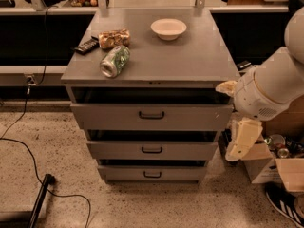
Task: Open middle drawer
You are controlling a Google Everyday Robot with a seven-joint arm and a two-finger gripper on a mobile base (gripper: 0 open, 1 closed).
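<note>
The grey cabinet (152,65) has three stacked drawers. The middle drawer (118,151) is a wide, shallow grey front with a small black bar handle (152,150) at its centre. It sits between the taller top drawer (109,118) and the narrowest bottom drawer (123,174). A dark gap shows above each drawer front. My gripper (240,144) hangs off the white arm (270,87) to the right of the cabinet. It is at about the height of the top drawer, off its right end and not touching it.
On the cabinet top lie a white bowl (168,28), a tipped can (114,61), a snack bag (114,38) and a black remote (87,46). A cardboard box (278,167) with cans and a shoe (285,203) are at the right. A cable (28,146) and a black pole (40,198) lie on the floor at the left.
</note>
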